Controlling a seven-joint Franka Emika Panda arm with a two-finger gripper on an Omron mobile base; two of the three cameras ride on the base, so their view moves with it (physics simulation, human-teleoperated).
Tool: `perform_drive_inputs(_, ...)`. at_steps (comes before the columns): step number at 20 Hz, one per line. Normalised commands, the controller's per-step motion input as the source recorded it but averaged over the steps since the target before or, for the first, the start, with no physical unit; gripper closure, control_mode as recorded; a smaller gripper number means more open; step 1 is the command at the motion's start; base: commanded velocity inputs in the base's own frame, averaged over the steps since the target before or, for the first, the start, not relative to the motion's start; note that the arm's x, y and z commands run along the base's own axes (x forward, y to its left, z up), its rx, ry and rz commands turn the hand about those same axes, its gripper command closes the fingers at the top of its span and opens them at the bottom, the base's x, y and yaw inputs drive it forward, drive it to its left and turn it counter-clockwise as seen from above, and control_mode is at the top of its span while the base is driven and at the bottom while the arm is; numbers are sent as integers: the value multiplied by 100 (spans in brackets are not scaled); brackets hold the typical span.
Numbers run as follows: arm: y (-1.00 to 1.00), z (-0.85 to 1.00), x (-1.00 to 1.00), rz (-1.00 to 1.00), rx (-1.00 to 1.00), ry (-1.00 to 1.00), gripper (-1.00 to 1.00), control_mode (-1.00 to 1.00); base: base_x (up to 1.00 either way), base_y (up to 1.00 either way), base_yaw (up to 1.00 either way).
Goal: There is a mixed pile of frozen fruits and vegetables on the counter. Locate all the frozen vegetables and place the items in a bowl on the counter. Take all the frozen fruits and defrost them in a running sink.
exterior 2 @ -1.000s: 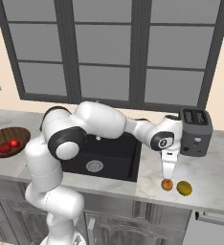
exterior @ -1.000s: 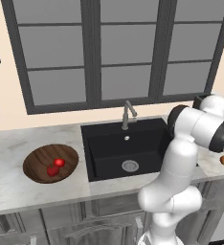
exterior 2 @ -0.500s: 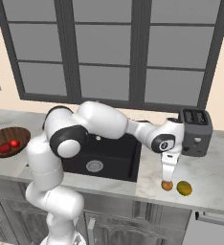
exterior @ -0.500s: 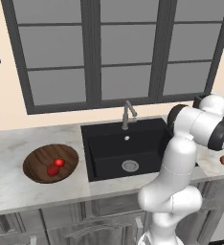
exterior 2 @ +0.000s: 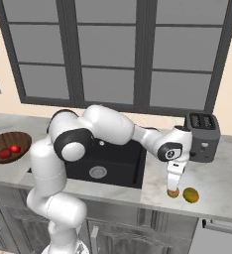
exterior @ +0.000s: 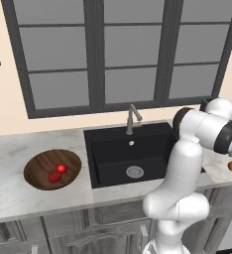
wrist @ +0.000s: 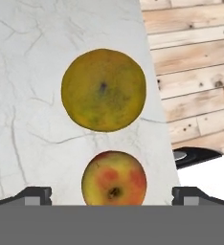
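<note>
Gripper (exterior 2: pixel 173 190) spread wide over the orange fruit (wrist: pixel 114 178), holding nothing.
Fruit sits between the fingertips (wrist: pixel 35 194) on the counter (exterior 2: pixel 222 174) right of the sink (exterior: pixel 130 154); yellow-green fruit (wrist: pixel 104 89) just beside it; two red vegetables (exterior: pixel 58 172) lie in the bowl (exterior: pixel 38 166) left of the sink.

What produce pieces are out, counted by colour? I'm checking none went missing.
Small bright red pieces in the dark brown wooden bowl: 2
Small orange round ball on the pale marble counter: 1
Small yellow-green round ball: 1
Total: 4
</note>
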Motion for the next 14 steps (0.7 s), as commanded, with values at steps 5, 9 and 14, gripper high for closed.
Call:
perform_drive_inputs(5, -1, -18, 0, -4, 1, 0, -100, -100, 0, 0, 0)
perform_drive_inputs(9, -2, -19, 0, -4, 1, 0, -100, -100, 0, 0, 0)
perform_drive_inputs(14, -7, -15, 0, -4, 2, 0, -100, -100, 0, 0, 0)
